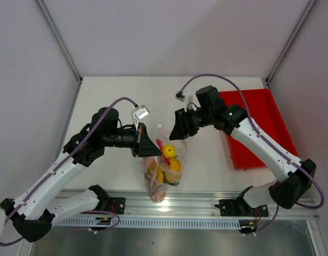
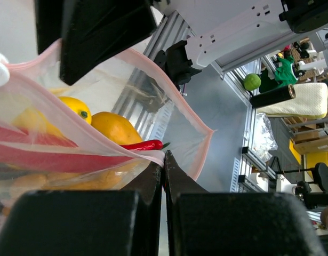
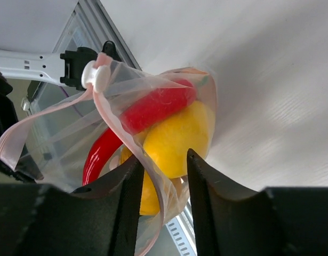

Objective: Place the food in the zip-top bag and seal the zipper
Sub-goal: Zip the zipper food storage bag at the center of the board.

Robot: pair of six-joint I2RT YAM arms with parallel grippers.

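since the food (image 1: pixel 169 153) already sits inside the zip-top bag (image 1: pixel 153 184), top view reads as the sealing stage. both arms reach inward, elbows out; left gripper (image 1: pixel 152 149) and right gripper (image 1: pixel 177 133) meet at the bag mouth mid-table, red tray (image 1: pixel 260 122) off right. left wrist: fingers pressed together on the zipper (image 2: pixel 180 96) rim. right wrist: jaws apart, rim film running between, unpinched. next, likely: right pinches the strip and slides along it while left anchors.
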